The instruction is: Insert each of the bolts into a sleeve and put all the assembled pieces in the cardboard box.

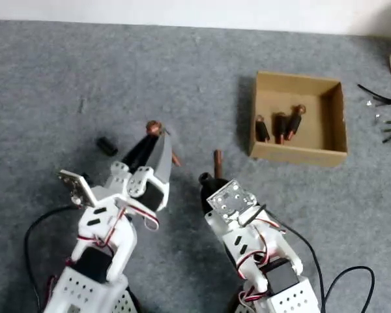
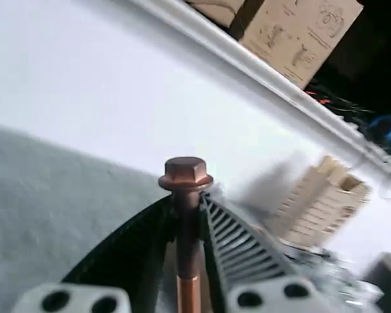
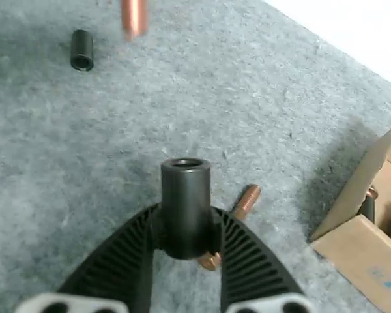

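Observation:
My left gripper [image 1: 154, 138] is shut on a copper bolt [image 1: 155, 128], held off the grey carpet; its hex head [image 2: 186, 175] sticks out past the fingertips and its threaded end [image 3: 134, 16] hangs out the other side. My right gripper [image 3: 186, 225] is shut on a black sleeve [image 3: 186, 199] with its open bore facing outward, low over the carpet [image 1: 206, 182]. A second bolt [image 1: 217, 163] lies on the carpet just beyond that sleeve [image 3: 246, 201]. Left of the left gripper lies a loose sleeve [image 1: 106, 146]. The cardboard box [image 1: 333, 117] at the right holds three assembled pieces [image 1: 280, 127].
Loose cables and small tools [image 1: 386, 117] lie at the table's right edge beyond the box. A white wall [image 1: 182, 10] borders the far side of the carpet. Both arm bases sit at the near edge.

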Robot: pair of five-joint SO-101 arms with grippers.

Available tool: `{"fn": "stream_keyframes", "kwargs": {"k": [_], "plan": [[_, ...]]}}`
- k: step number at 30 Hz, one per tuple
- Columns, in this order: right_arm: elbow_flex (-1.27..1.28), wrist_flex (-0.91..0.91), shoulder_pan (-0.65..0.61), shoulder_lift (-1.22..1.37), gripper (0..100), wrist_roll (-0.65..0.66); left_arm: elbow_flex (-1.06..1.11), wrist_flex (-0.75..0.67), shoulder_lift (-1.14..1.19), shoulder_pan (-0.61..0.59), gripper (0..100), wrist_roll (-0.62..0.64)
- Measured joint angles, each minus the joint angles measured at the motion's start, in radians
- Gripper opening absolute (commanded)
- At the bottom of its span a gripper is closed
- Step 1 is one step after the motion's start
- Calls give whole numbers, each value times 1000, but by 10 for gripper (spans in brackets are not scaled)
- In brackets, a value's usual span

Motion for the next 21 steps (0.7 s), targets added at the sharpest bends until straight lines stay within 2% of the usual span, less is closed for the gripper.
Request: {"fn": "stream_keyframes", "kwargs": {"k": [2,5,13,21], "plan": [[0,-3,0,0,5,0,-5,127,-80,28,4,75],[0,-6,0,0,5,0,-6,195,-92,61,4,140],[0,-6,-49,0,5,0,-6,198,-89,133,4,160],[0,-6,-80,0,5,0,-6,170,-89,130,4,160]]}}
